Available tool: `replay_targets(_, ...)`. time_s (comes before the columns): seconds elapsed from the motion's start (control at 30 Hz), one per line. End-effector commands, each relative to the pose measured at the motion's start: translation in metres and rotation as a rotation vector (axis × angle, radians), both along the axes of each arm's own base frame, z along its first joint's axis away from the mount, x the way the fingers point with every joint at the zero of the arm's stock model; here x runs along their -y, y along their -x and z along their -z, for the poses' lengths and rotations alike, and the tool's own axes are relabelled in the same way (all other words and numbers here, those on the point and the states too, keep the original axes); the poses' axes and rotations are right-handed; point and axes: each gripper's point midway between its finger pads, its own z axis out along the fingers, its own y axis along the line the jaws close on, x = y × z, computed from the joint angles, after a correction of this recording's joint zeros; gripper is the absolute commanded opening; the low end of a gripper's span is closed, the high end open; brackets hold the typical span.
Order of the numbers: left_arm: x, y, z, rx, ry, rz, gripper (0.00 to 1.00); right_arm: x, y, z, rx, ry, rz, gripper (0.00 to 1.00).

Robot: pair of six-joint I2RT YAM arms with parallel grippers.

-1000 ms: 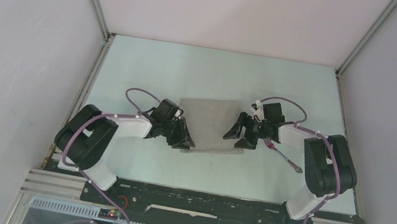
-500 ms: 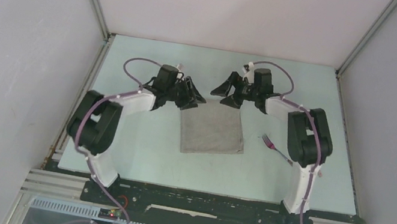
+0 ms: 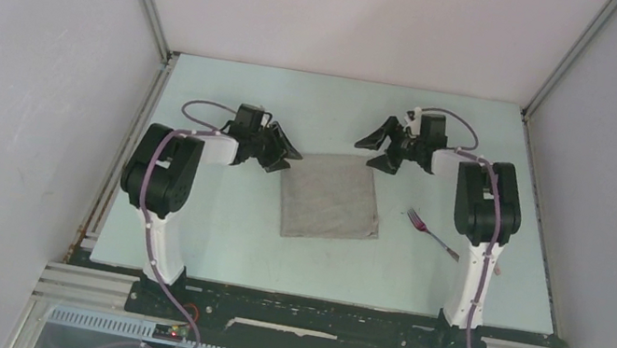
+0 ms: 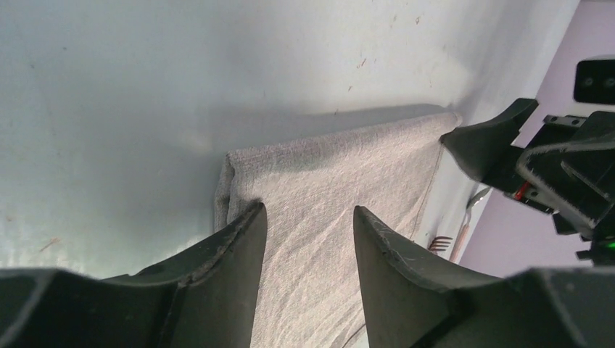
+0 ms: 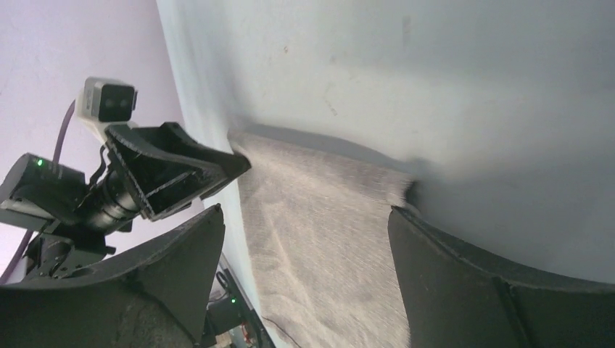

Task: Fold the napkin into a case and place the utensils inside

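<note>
Fork (image 3: 433,235): lies on the table (image 3: 213,215) right of the napkin and clear of it, close beside my right arm. Its long axis runs slantwise, tines to the far left, pinkish handle to the near right.
Napkin (image 3: 329,198): flat in the middle of the table, folded to a nearly square panel (so I cannot name a long axis with any confidence). Its sides run near to far, turned a little, with the near left corner closest to my bases.
Left gripper (image 3: 286,159): just beside the napkin's far left corner, aimed right along the far edge, spread part way with nothing pinched.
Right gripper (image 3: 371,154): just beyond the far right corner, aimed left, spread wide and holding nothing.
Top view alone: the napkin's whole outline and most of the fork's length.
Left wrist view alone: doubled layers of cloth at the corner, the fabric running away between my parted fingers (image 4: 225,268), and the fork's tines peeping past the napkin's other side.
Right wrist view alone: the cloth's weave close up, and my left gripper's fingertip meeting the opposite corner, its wrist camera (image 5: 109,101) above it.
Contact: I cannot tell whether either fingertip touches the cloth.
</note>
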Motion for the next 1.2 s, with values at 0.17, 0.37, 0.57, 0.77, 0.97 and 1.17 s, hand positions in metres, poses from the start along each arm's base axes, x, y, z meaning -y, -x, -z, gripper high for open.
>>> replay_targets(0.17,0.026,-0.006,-0.074,0.136,0.079,0.111,0.58,-0.011,0.008,-0.074,0.132,-0.008,-0.064,0.92)
replay_targets(0.37,0.025,-0.011,-0.036,0.065,0.064,0.093,0.58,-0.051,-0.001,-0.068,0.136,-0.132,-0.111,0.92)
replay_targets(0.57,-0.003,-0.009,0.017,-0.029,-0.054,0.058,0.59,-0.035,-0.02,-0.019,0.074,-0.115,-0.056,0.92)
replay_targets(0.77,-0.008,0.004,-0.016,0.03,-0.169,0.131,0.6,0.007,-0.02,-0.001,0.044,-0.002,-0.021,0.93)
replay_targets(0.97,0.021,0.037,-0.097,0.173,-0.208,0.251,0.62,0.024,0.017,-0.051,0.082,0.252,-0.039,0.94)
replay_targets(1.17,0.077,0.093,-0.076,0.118,0.018,0.377,0.61,-0.024,0.092,-0.067,0.038,0.028,-0.172,0.95)
